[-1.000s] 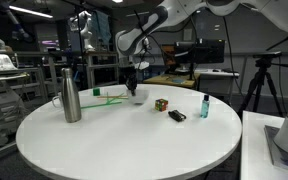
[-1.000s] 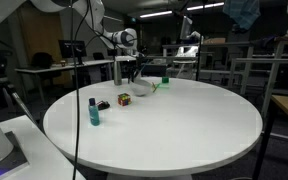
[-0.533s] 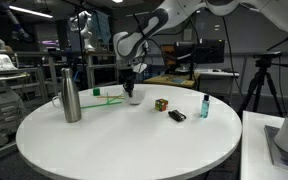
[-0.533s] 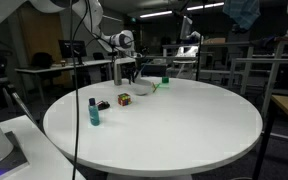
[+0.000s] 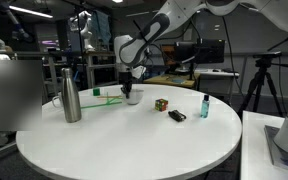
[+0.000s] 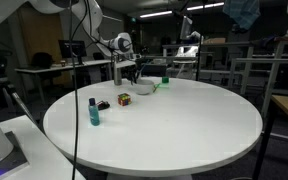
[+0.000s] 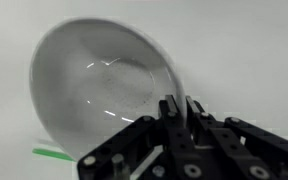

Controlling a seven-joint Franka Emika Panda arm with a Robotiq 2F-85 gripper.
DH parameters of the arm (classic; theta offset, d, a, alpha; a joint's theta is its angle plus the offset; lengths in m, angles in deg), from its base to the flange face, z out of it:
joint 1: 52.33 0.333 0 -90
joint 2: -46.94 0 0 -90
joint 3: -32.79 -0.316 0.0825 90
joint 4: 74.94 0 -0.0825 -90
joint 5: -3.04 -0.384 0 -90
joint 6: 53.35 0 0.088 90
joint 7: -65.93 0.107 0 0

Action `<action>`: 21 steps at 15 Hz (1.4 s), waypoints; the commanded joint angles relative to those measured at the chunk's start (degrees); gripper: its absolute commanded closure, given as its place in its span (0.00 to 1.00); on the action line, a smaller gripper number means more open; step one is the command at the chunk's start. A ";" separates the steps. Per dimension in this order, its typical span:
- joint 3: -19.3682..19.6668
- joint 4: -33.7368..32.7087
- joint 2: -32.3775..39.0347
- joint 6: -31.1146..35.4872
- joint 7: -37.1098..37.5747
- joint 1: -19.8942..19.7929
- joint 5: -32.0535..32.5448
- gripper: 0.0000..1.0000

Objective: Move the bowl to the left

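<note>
The white bowl [image 7: 102, 75] fills the wrist view, shallow and round, on the white table. My gripper [image 7: 179, 106] is shut on its near rim, with one finger inside the rim and one outside. In both exterior views the gripper [image 5: 131, 88] [image 6: 135, 80] stands over the bowl [image 5: 132, 97] [image 6: 145, 89] at the far side of the round table. I cannot tell whether the bowl rests on the table or hangs just above it.
A steel bottle [image 5: 71, 95] stands beside the bowl. A multicoloured cube [image 5: 161, 104] [image 6: 125, 99], a small black object [image 5: 177, 116] and a teal bottle [image 5: 204, 106] [image 6: 93, 111] stand on the other side. A green strip [image 7: 54, 154] lies by the bowl.
My gripper and the bowl have shifted a little toward the steel bottle. The other things have not moved.
</note>
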 commanded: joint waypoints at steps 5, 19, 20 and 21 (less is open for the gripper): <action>4.00 4.40 -1.21 7.83 6.11 3.21 5.23 0.97; 6.22 5.37 -1.22 9.48 9.65 4.87 7.61 0.23; 6.30 5.31 -1.15 9.42 9.72 4.90 7.66 0.17; 6.34 5.23 -1.11 9.36 9.76 4.90 7.67 0.08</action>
